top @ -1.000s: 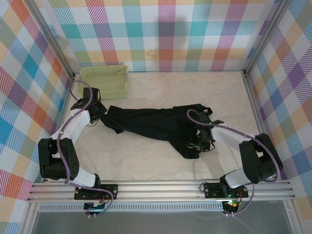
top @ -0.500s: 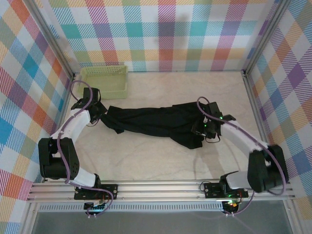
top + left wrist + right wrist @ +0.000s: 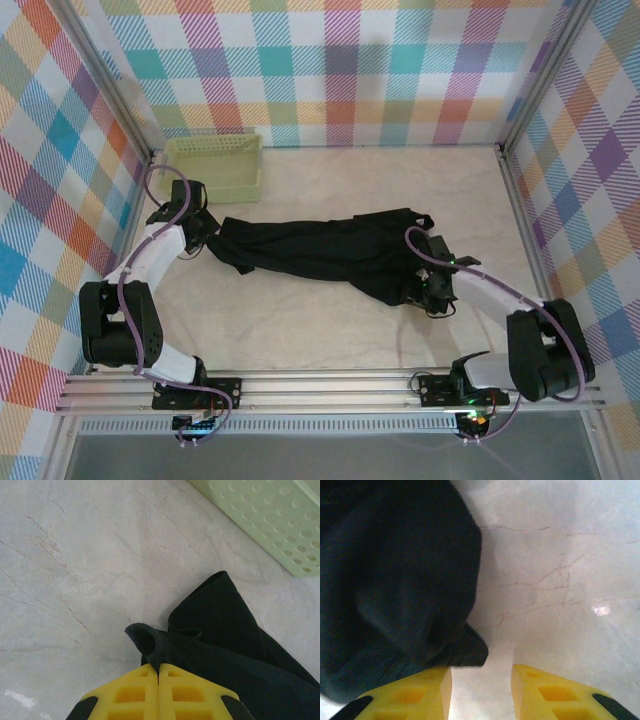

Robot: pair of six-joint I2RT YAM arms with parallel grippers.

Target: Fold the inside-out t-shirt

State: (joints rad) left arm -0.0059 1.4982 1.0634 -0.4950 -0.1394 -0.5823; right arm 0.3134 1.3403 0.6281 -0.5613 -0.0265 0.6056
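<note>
The black inside-out t-shirt [image 3: 320, 250] lies bunched in a long strip across the middle of the table. My left gripper [image 3: 205, 232] is at its left end, shut on a pinched fold of the black cloth [image 3: 155, 647]. At the shirt's lower right end my right gripper [image 3: 428, 290] sits low over the table. Its yellow fingers [image 3: 415, 695] stand apart with bare table between them, and a corner of the cloth [image 3: 465, 650] lies just ahead of the left finger.
A pale green lattice basket [image 3: 213, 165] stands at the back left, close behind my left gripper, with its wall [image 3: 280, 515] beyond the cloth. Metal frame posts and checked walls enclose the table [image 3: 400, 190]. Bare marble surface lies at the front and back right.
My right gripper moved forward and slightly right along the shirt's right end, staying low by the cloth's lower corner. The left gripper stayed put, holding the cloth.
</note>
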